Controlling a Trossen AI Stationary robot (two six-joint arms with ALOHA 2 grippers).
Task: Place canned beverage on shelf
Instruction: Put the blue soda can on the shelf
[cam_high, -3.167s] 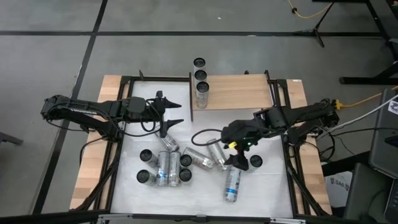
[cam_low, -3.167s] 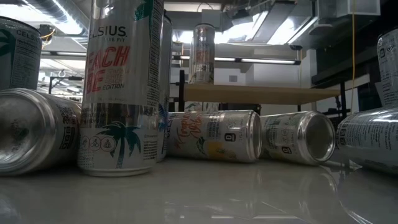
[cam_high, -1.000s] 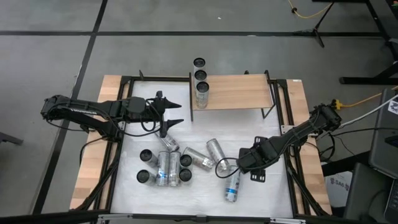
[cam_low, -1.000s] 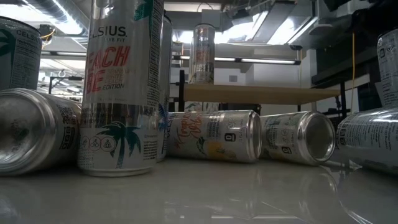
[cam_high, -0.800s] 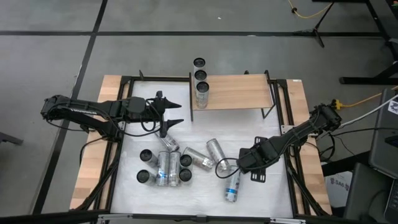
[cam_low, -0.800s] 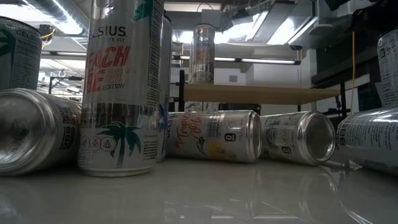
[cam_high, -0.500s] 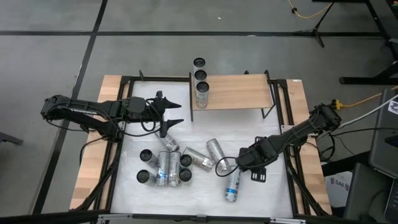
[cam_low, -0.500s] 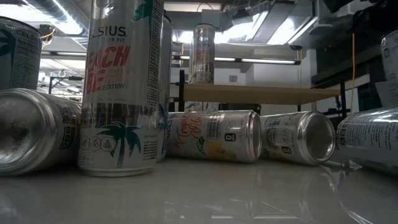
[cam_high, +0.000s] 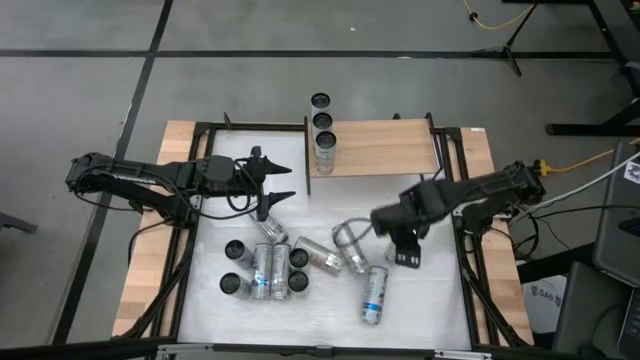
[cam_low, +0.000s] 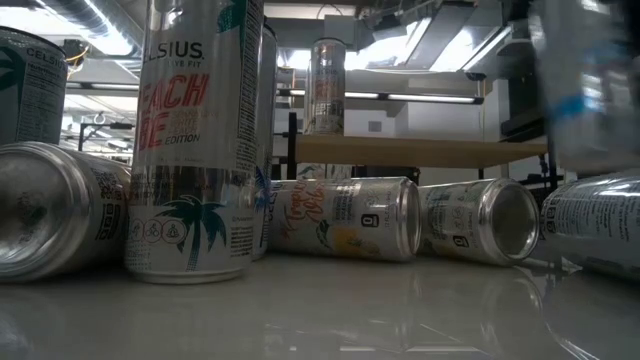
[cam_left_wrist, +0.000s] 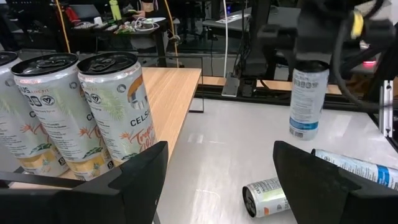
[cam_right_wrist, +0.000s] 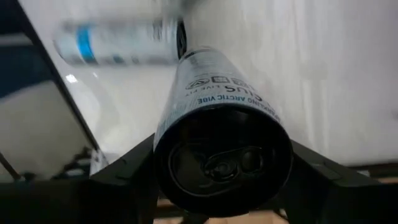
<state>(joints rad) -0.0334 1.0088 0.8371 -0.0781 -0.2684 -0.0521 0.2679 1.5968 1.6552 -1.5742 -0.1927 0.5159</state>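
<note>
Right gripper clamped across the upper body of a blue-and-white Celsius can, held upright and clear of the white tabletop, between the loose cans and the shelf. Gripped near the top, probably so the base stays free to settle flat on the board. Carried high, likely to clear the shelf's black posts.

Shelf standing at the table's far edge, 3 cans already lined up along its left end; the rest of the pale board bare, so room to the right of that row.

Left gripper parked over the table's left side, just short of the shelf's left end, fingers partly apart and empty; no obstacle to a straight carry from the right.

Below and beside the lifted can: another blue-and-white can lying on its side, and a cluster of upright and toppled cans near the table's middle, well apart from the shelf.
</note>
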